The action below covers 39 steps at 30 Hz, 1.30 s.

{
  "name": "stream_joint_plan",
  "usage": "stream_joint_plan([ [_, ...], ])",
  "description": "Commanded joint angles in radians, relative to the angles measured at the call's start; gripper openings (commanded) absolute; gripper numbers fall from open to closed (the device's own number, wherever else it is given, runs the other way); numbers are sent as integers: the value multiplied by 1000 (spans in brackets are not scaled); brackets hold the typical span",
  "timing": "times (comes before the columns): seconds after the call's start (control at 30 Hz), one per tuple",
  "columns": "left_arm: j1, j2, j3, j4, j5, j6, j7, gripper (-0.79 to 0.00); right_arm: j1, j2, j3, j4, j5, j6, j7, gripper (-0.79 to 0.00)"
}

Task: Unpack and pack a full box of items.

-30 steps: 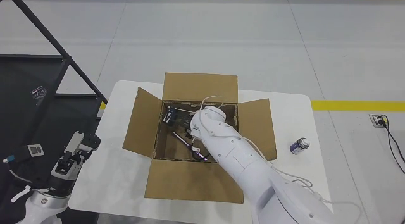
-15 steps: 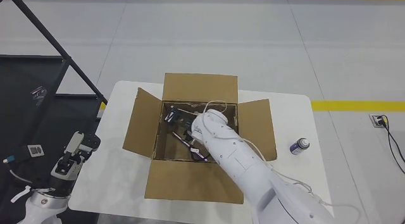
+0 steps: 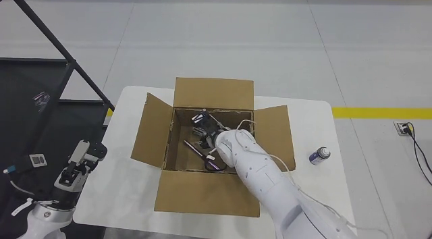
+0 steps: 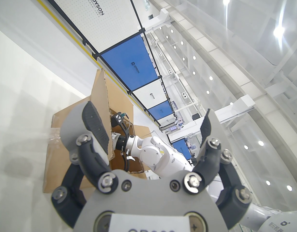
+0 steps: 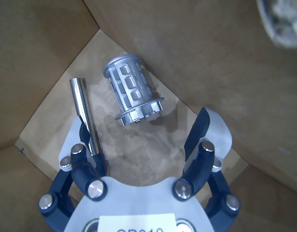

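Note:
The open cardboard box [image 3: 213, 92] stands mid-table with all its flaps folded out. My right arm reaches down into it, and the right gripper [image 3: 203, 123] [image 5: 141, 131] hangs open just above the box floor. Ahead of its fingers lies a grey ribbed metal cylinder [image 5: 133, 95]. A shiny steel rod [image 5: 83, 105] lies against one finger [image 5: 84, 131], not gripped. The rod's dark handle is partly hidden by the gripper. My left gripper [image 3: 90, 151] [image 4: 148, 121] is open and empty off the table's left edge, pointing up past the box [image 4: 100, 102].
A small spray can [image 3: 319, 155] stands on the white table [image 3: 310, 117] to the right of the box. A torn cardboard edge [image 5: 279, 13] shows at the box wall. A black frame [image 3: 61, 57] and dark mat lie to the left.
My right arm moved only a little while its gripper turned and opened wider. The left arm kept still.

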Motion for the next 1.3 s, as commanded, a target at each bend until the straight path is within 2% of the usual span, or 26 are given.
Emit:
stream_joint_plan([
  [0.0, 0, 0, 0, 0, 0, 0, 0, 0, -12, 7, 6, -5, 6, 3, -28, 0],
  [0.43, 0, 0, 0, 0, 0, 0, 0, 0, -87, 43, 41, -69, 26, 17, -189, 0],
  [0.7, 8, 1, 12, -10, 48, -19, 2, 0, -95, 47, 50, -96, 32, -16, -153, 0],
  [0.73, 9, 1, 16, -9, 56, -24, 9, 0, -94, 46, 51, -98, 33, -19, -148, -132],
  [0.77, 10, 0, 21, -9, 62, -26, 16, 0, -93, 46, 51, -98, 32, -21, -143, -222],
  [0.9, 8, 0, 30, -7, 75, -30, 33, 0, -88, 45, 53, -97, 31, -27, -126, -345],
  [0.97, 6, 1, 34, -6, 78, -32, 38, 0, -85, 44, 54, -96, 29, -25, -122, -453],
  [1.2, 1, 3, 42, 0, 80, -35, 44, 0, -67, 43, 61, -84, 30, -25, -93, -520],
  [1.27, 0, 3, 43, 2, 82, -35, 47, 0, -63, 42, 61, -83, 28, -28, -86, -566],
])
